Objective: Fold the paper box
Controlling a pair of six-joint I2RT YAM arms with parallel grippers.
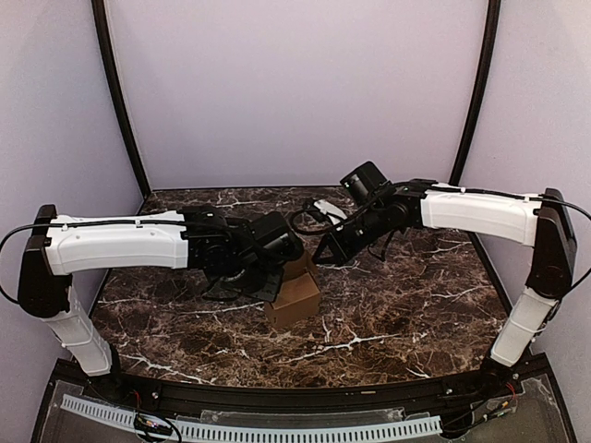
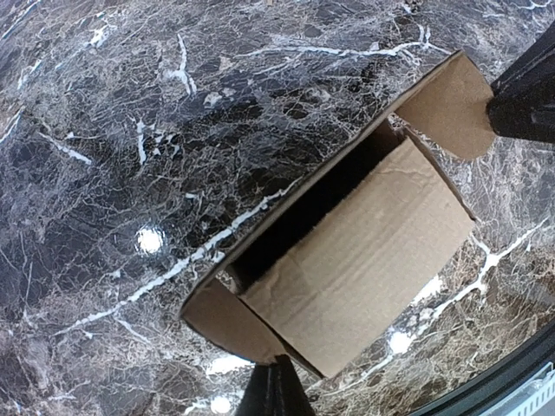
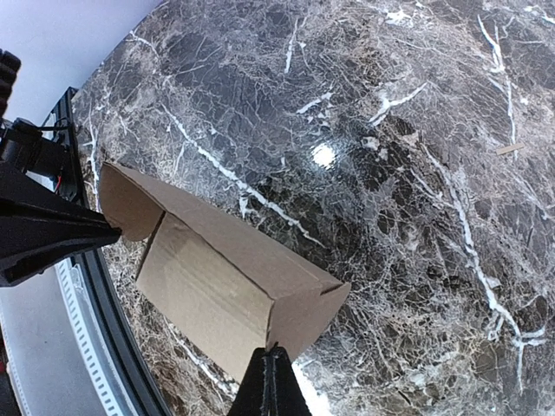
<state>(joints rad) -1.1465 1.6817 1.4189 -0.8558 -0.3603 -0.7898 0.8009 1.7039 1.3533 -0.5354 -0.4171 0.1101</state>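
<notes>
Left arm (image 1: 115,242) and right arm (image 1: 480,212): white shells, black joints, thin black cables (image 1: 111,221). Left gripper (image 2: 276,390), right gripper (image 3: 270,386): black, pointed.

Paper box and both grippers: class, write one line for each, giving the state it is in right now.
paper box: partly folded; top panel ajar, dark gap along one long edge.
left gripper: fingers shut, tip against one end of the box.
right gripper: fingers shut, tip against the opposite end of the box.

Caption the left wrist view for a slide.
Half-folded paper box on the marble table, left gripper and right gripper shut at its end flaps.
</notes>
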